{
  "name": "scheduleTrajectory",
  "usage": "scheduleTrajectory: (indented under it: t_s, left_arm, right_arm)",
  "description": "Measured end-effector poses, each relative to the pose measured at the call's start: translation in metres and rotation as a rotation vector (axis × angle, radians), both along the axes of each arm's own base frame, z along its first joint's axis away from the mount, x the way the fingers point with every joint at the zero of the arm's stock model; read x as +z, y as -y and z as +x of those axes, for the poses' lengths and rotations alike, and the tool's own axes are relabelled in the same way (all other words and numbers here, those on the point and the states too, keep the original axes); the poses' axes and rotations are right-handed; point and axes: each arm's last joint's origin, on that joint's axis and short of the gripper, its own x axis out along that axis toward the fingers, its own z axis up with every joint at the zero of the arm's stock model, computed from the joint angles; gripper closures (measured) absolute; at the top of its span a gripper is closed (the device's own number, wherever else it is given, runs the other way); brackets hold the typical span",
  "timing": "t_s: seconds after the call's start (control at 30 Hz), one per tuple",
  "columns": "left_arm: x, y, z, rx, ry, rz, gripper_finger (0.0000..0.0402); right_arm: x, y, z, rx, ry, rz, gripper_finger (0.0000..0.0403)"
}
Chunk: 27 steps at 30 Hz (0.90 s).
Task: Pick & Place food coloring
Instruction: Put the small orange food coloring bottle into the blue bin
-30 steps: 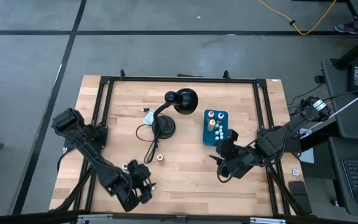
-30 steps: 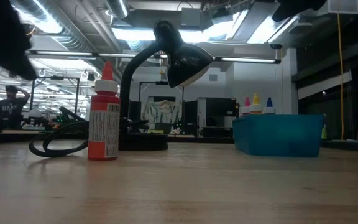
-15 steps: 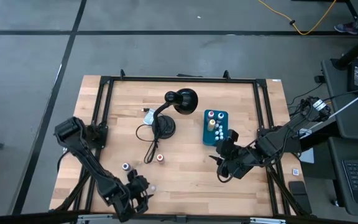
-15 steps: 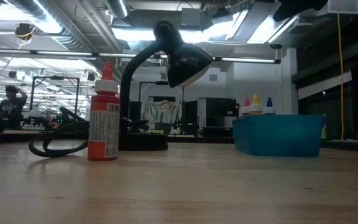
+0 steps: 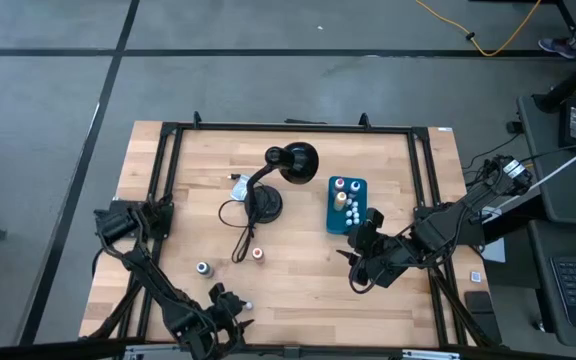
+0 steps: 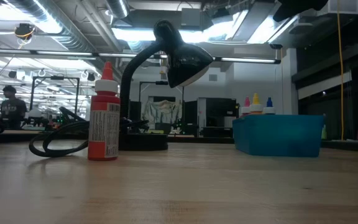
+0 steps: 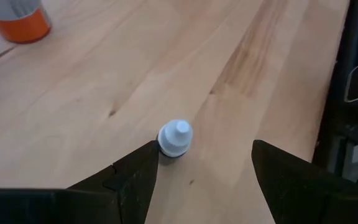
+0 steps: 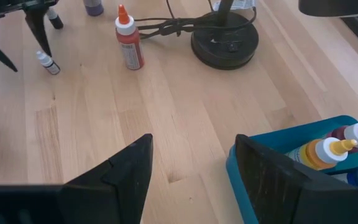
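Red-bodied and upright, one food coloring bottle [image 6: 105,112] stands beside the desk lamp [image 5: 286,168] cord, tip pointing up; I can see dark print on its label but cannot read it. My left gripper [image 7: 197,163] hangs at the table's near edge, fingers apart and empty, a small white-capped dropper bottle [image 7: 175,137] standing upright just ahead of them. My right gripper [image 8: 190,163] waits unclenched beside the teal box [image 8: 278,146], where more bottles [image 8: 332,148] sit.
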Motion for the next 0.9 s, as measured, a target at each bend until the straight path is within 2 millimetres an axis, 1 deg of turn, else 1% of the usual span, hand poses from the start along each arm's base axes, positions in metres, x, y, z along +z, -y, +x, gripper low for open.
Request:
scheduleTrajectory:
  t_s: [0.13, 0.23, 0.37, 0.47, 0.7, 0.9]
  left_arm:
    - [-0.001, 0.007, 0.005, 0.016, -0.016, 0.011, 0.0151]
    - [0.000, 0.008, 0.003, 0.031, -0.036, 0.048, 0.0151]
    - [0.010, 0.010, -0.001, 0.047, -0.016, 0.106, 0.0151]
    - [0.016, 0.013, -0.001, 0.046, -0.020, 0.108, 0.0151]
    - [0.016, 0.014, -0.004, 0.055, -0.036, 0.086, 0.0151]
    - [0.019, 0.022, -0.009, 0.069, -0.056, -0.005, 0.0151]
  right_arm:
    - [0.000, 0.000, 0.000, 0.001, 0.000, -0.001, 0.0175]
    - [0.000, 0.000, 0.000, 0.008, -0.003, -0.008, 0.0175]
    - [0.000, 0.000, 0.000, 0.013, -0.005, -0.013, 0.0175]
    - [0.000, 0.000, 0.000, 0.013, -0.005, -0.013, 0.0175]
    - [0.000, 0.000, 0.000, 0.013, -0.005, -0.013, 0.0175]
    - [0.000, 0.000, 0.000, 0.005, -0.002, -0.004, 0.0175]
